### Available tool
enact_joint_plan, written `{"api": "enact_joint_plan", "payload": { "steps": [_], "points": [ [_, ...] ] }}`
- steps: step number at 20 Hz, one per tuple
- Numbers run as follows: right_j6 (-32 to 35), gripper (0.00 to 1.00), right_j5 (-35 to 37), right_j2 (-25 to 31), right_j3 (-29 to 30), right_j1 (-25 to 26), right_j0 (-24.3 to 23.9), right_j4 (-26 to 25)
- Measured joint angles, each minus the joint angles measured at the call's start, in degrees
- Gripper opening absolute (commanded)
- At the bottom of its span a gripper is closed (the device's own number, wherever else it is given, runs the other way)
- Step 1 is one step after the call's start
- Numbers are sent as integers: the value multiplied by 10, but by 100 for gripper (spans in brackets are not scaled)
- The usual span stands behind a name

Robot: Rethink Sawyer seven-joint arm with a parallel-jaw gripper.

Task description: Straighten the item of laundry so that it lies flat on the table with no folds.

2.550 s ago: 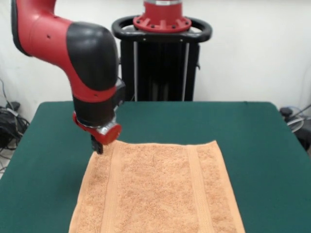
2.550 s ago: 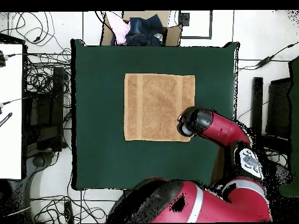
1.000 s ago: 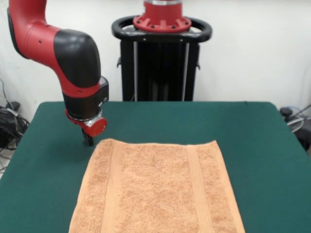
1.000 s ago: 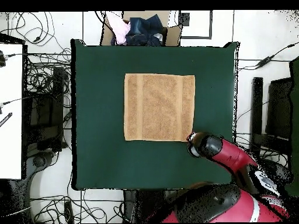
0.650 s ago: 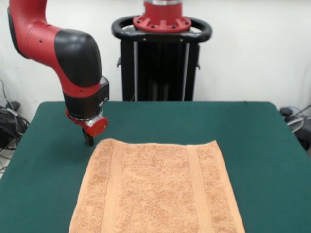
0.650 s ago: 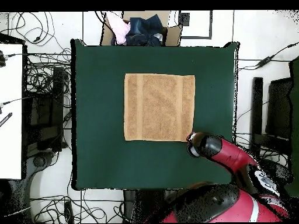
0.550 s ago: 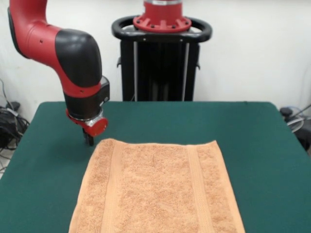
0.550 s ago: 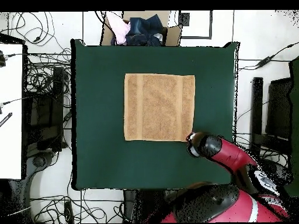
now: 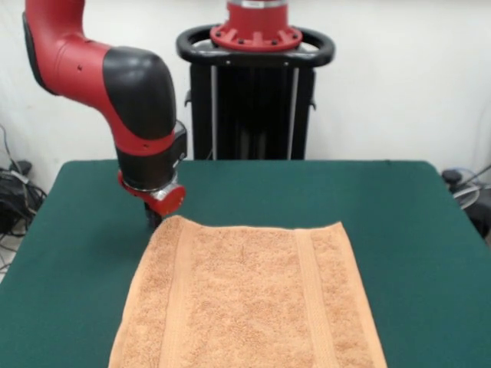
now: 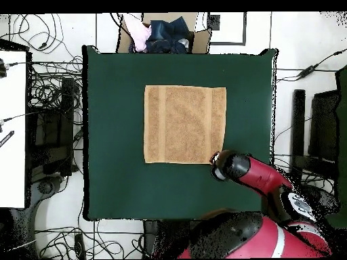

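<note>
The towel is lying spread near the middle of the table, looking flat with both bands running near to far and no fold showing. The gripper is hanging low just beside the towel's far-left corner in the front view, with the cloth stretching away from it to the right and toward the near edge. Its tips are hiding under the wrist, so whether it's wide or narrow can't be told; probably little straightening is remaining.

1 towel, 1 table, 1 end effector, 1 cardboard box.
</note>
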Motion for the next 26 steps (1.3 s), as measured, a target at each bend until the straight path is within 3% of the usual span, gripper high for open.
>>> {"api": "enact_joint_plan", "payload": {
  "steps": [9,19,26],
  "points": [
    [0,0,137,1,1,-46,45,12],
    [0,0,152,1,-11,-50,55,25],
    [0,0,138,1,-33,-12,55,25]
  ]
}}
